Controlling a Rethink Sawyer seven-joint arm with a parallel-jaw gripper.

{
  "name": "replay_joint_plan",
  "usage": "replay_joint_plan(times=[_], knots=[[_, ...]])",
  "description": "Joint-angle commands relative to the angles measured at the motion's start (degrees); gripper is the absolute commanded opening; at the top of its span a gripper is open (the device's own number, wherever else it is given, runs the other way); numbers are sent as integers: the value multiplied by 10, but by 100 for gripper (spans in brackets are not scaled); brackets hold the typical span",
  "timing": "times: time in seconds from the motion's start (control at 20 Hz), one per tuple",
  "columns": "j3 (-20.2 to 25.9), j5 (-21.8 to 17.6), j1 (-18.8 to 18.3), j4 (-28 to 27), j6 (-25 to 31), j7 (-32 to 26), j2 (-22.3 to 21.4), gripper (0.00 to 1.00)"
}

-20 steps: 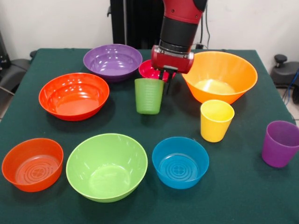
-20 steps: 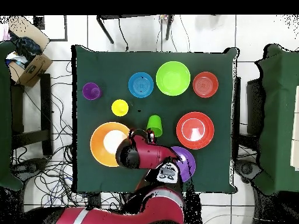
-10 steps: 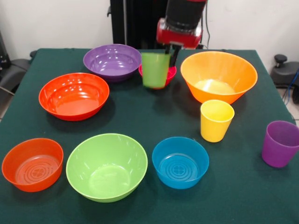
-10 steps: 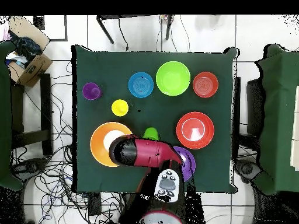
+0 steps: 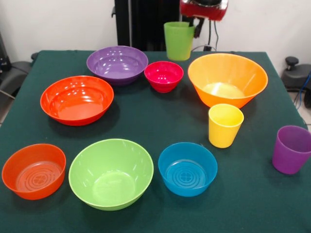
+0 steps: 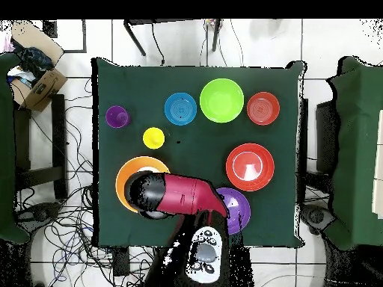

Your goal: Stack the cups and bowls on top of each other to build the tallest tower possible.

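translucent green plastic tumbler (image 5: 179, 41) up in the air!
red gripper (image 5: 198, 20) pinches its rim, clamped tight, high above the green table's (image 5: 146, 121) far edge, between small pink bowl (image 5: 164, 75) and big orange bowl (image 5: 227, 79).

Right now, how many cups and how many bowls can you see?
Cups: 3, green held up in the air by the gripper, yellow, purple.
Bowls: 7, big orange, lime green, red-orange, purple, blue, small orange, pink.
Total: 10.
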Motion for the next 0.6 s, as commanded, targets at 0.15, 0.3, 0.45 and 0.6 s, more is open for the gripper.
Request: replay_joint_plan(times=[0.15, 0.3, 0.45, 0.6], knots=[[50, 58, 20, -94, 97, 137, 19, 0], [46, 67, 29, -124, 119, 158, 42, 0], [49, 77, 41, -137, 126, 175, 55, 0], [53, 83, 53, -142, 123, 183, 62, 0]])
